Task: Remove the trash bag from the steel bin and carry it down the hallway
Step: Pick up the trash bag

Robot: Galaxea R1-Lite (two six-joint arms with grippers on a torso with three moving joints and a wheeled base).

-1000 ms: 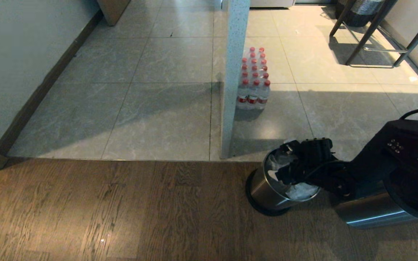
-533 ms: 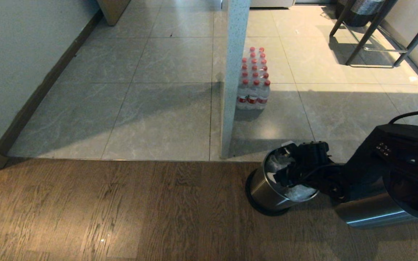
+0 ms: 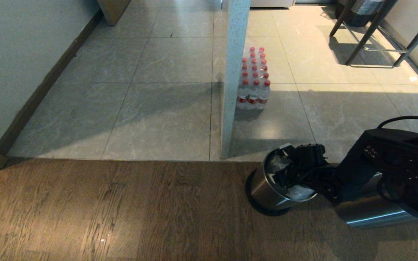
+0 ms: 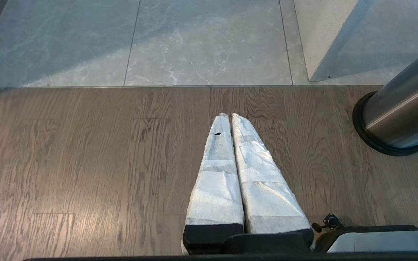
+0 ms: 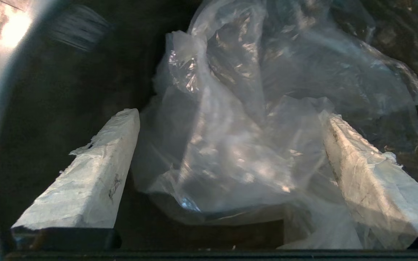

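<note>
The steel bin (image 3: 267, 190) stands on the wood floor at the edge of the tiles, also seen in the left wrist view as the steel bin (image 4: 399, 116). A crumpled clear trash bag (image 3: 299, 192) fills it. My right gripper (image 3: 285, 168) reaches down into the bin's mouth. In the right wrist view the right gripper (image 5: 229, 114) is open wide, its white-wrapped fingers (image 5: 96, 170) on either side of the trash bag (image 5: 230, 145), deep within the dark inner wall (image 5: 67, 90). My left gripper (image 4: 229, 116) is shut, parked low over the wood floor. The hallway (image 3: 165, 108) of pale tiles lies ahead.
A speckled pillar (image 3: 234, 72) rises just behind the bin, with a pack of red-capped water bottles (image 3: 253, 79) beside it. Another steel cylinder (image 3: 372, 214) lies under my right arm. Stool legs (image 3: 372, 36) stand far right. A wall with dark skirting (image 3: 42, 90) runs along the left.
My right arm has sunk lower and pushed the open gripper deeper into the bin around the bag. The bin and left arm have stayed still.
</note>
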